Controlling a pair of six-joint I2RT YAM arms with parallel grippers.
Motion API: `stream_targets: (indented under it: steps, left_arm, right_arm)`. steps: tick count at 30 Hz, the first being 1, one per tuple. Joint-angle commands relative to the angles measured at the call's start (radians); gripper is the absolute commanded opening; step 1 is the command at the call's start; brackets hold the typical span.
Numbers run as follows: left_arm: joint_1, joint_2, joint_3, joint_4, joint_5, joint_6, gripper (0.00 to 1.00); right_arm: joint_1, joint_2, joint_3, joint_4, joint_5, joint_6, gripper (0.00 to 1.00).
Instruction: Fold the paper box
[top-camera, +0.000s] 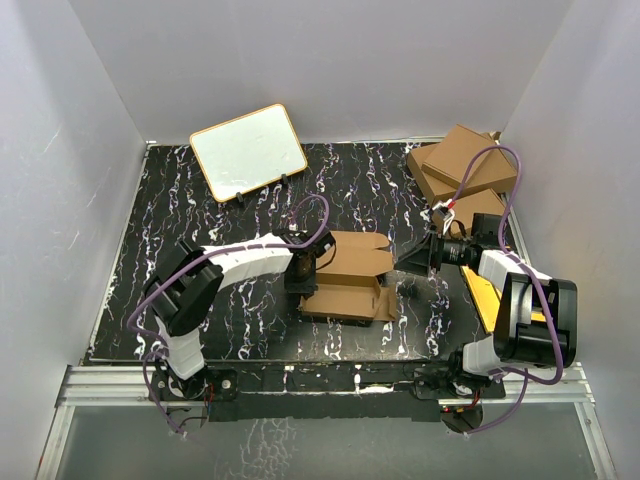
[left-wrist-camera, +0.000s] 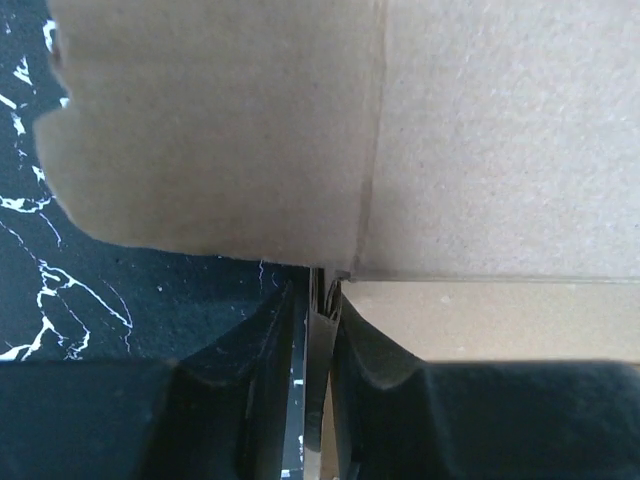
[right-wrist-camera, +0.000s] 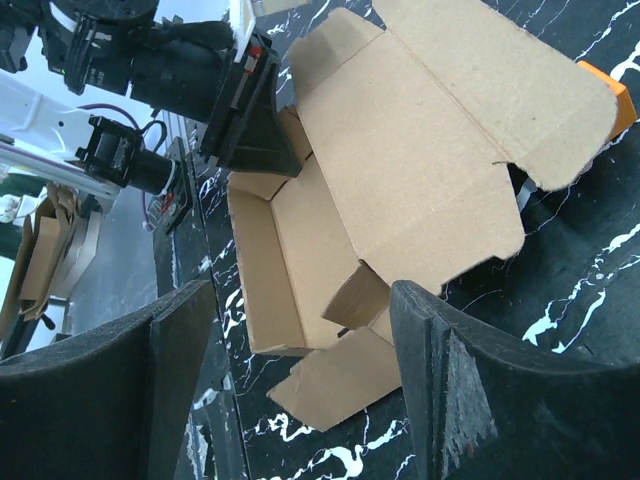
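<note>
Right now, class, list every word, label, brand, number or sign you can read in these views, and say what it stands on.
No text can be read anywhere. The paper box is plain brown cardboard, the whiteboard is blank, and the larger cartons show no legible print.

Soft, even light fills the booth. The white walls (top-camera: 330, 60) glow, and the shadow beside the box (top-camera: 352, 258) is faint. Close up, the right fingers (right-wrist-camera: 480, 400) blur into 2 dark wedges — too near for focus.
</note>
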Motion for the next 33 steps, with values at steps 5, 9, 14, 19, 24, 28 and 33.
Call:
stream_targets:
  steps: [5, 9, 14, 19, 24, 28, 33]
  left_arm:
    - [0.003, 0.025, 0.031, -0.082, -0.045, -0.003, 0.21]
    - [0.004, 0.015, 0.047, -0.108, -0.073, -0.005, 0.2]
    - [0.003, -0.003, 0.059, -0.102, -0.076, -0.002, 0.22]
    - [0.003, 0.004, 0.069, -0.097, -0.078, 0.007, 0.17]
    - [0.003, 0.019, 0.069, -0.108, -0.097, 0.013, 0.0]
    - [0.002, 0.021, 0.072, -0.114, -0.123, 0.016, 0.0]
    - [0.003, 0.012, 0.091, -0.103, -0.127, 0.022, 0.15]
  right_arm:
    - [0.004, 0.0, 0.023, 0.065, -0.055, 0.007, 0.76]
    - [0.009, 0.001, 0.023, 0.064, -0.057, 0.005, 0.76]
    - [0.016, 0.005, 0.024, 0.065, -0.054, 0.003, 0.76]
    - [0.022, 0.01, 0.024, 0.063, -0.054, 0.0, 0.76]
    - [0.025, 0.014, 0.027, 0.059, -0.049, -0.005, 0.76]
    - [0.027, 0.018, 0.028, 0.054, -0.047, -0.009, 0.76]
    - [0.027, 0.02, 0.034, 0.044, -0.046, -0.02, 0.76]
